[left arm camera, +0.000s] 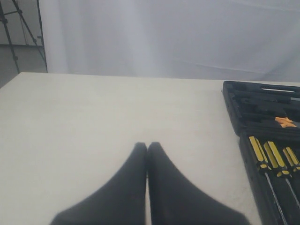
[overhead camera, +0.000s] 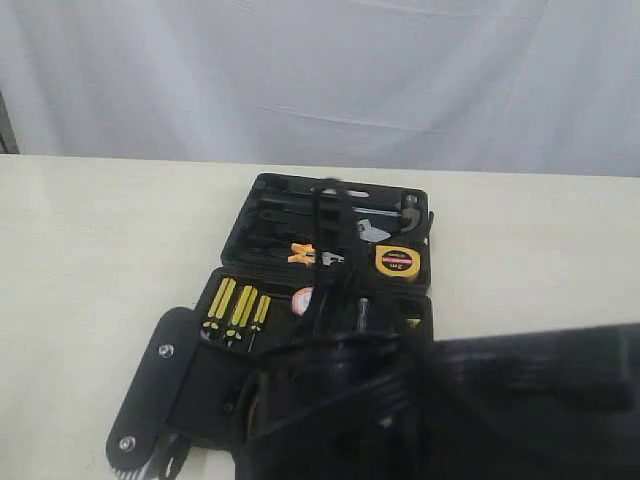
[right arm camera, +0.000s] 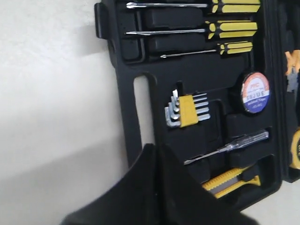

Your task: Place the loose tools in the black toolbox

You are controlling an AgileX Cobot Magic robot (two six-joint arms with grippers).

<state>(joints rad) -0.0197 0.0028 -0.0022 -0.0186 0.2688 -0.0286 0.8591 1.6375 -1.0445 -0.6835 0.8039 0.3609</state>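
While I am watching the feeds, the black toolbox (overhead camera: pixel 240 225) is lying open on the pale table (overhead camera: pixel 80 250), both halves facing up. The left gripper (left arm camera: pixel 147 146) is hanging over bare tabletop beside the case, its two dark fingers pressed together with nothing between them. The right gripper (right arm camera: pixel 154 149) is hovering over the handle edge of the near half, its fingers likewise pressed together and pinching nothing. All four task tools are sitting inside the case. The yellow utility knife (right arm camera: pixel 232 180) is lying in a recess close to the right fingertips. The black tape roll (right arm camera: pixel 255 92) with its white-red-blue label is resting in a round pocket of the same half. The pliers (overhead camera: pixel 303 254) with orange-and-black handles and the yellow round tape measure (overhead camera: pixel 396 260) are lying in the far half. Three yellow-and-black screwdrivers (right arm camera: pixel 234 26), a yellow-clipped hex key set (right arm camera: pixel 185 110) and a clear-handled tester (right arm camera: pixel 227 147) are sharing the near half. The right arm (overhead camera: pixel 480 400) is filling the lower foreground of the exterior view with its dark bulk.
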